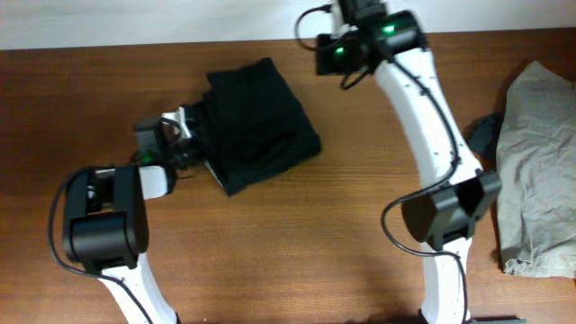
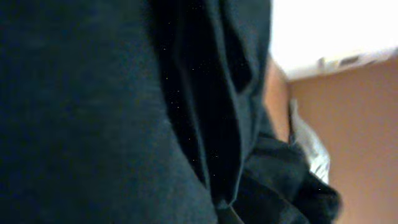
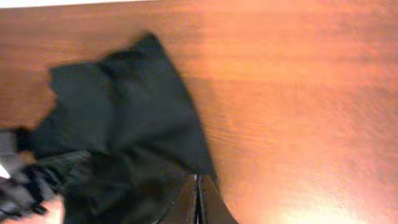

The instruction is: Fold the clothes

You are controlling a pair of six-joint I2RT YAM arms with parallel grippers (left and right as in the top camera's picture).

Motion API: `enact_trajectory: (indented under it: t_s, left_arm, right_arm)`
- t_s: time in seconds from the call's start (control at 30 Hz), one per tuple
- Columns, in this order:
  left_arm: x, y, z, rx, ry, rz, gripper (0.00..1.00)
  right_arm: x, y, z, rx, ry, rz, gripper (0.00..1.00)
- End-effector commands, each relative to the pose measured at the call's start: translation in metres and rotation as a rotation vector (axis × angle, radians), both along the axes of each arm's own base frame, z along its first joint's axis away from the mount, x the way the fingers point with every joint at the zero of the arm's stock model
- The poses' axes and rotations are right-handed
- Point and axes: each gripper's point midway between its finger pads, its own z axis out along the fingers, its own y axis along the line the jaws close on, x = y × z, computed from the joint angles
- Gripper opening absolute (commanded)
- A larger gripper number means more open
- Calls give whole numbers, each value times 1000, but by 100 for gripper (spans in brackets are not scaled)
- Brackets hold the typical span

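Jaws of the left gripper are closed together on the left edge of the black shorts, as far as the overhead view shows, with the pale fingers pressed into the fabric there. The shorts lie as a compact, folded bundle on the brown wooden table, left of centre and towards the far edge. The right gripper hangs at the far edge of the table, just beyond the bundle's upper right corner and apart from it. A crumpled grey cloth lies at the right end of the table, well apart from the shorts, with a small dark item beside its left edge. From the left wrist, black fabric fills about the left two thirds of the view in soft vertical folds, so close that the fingers themselves are hidden. A pale grey strip peeks out at the right edge of the fabric, and a bare patch of table shows beyond it. From the right wrist, the two dark fingertips meet in a thin line at the bottom of the view, so these jaws are together and hold nothing. The shorts spread to the left and above the tips, and I cannot tell whether the tips touch the fabric.
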Motion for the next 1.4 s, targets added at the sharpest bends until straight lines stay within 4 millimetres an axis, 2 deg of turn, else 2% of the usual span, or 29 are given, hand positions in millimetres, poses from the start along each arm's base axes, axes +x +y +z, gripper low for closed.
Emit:
enact_trajectory:
  t_s: [0.0,0.13,0.17,0.27,0.37,0.4,0.47,0.53,0.6,0.67,0.77,0.87,0.97,1.07,1.2,1.37]
  left_arm:
    - [15,19,68,-34,-137,31,1]
    - [15,29,112,-19,-230,50,1]
    - [15,34,129,-9,-269,64,1]
    - [14,63,178,38,-377,160,1]
    - [9,87,205,63,-430,223,1]
    - [6,92,208,65,-422,236,1]
    - [3,95,200,60,-368,244,1]
    - [-1,92,183,83,-311,229,1]
    - [-5,86,163,119,-255,209,1]
    - [-6,74,156,139,-244,175,1]
    - [-5,41,173,102,-316,93,1]
    - [-12,5,202,38,-428,-36,1]
    - [-26,-22,221,-6,-496,-180,1]
    - [-47,-41,225,-34,-540,-331,1]
    - [-57,-42,189,16,-454,-369,1]
    - [-57,-32,125,132,-295,-340,1]
  right_arm:
    - [-4,4,-17,-25,46,2,4]
    - [-5,5,-18,-25,49,6,4]
    - [-6,5,-18,-26,54,6,4]
    - [-11,5,-21,-27,78,10,4]
    - [-14,6,-22,-21,89,16,4]
    - [-14,6,-22,-21,90,16,4]
    - [-15,7,-22,-17,92,19,4]
    - [-15,9,-22,-15,93,18,4]
    - [-16,12,-22,-16,92,22,4]
    - [-16,12,-22,-16,92,23,4]
    - [-16,11,-22,-19,92,21,4]
    - [-15,6,-22,-26,91,9,4]
    - [-11,-4,-22,-25,92,-12,4]
    - [-7,-20,-22,-21,97,-70,4]
    - [-4,-41,-23,-24,111,-115,4]
    - [-4,-44,-23,-30,112,-121,4]
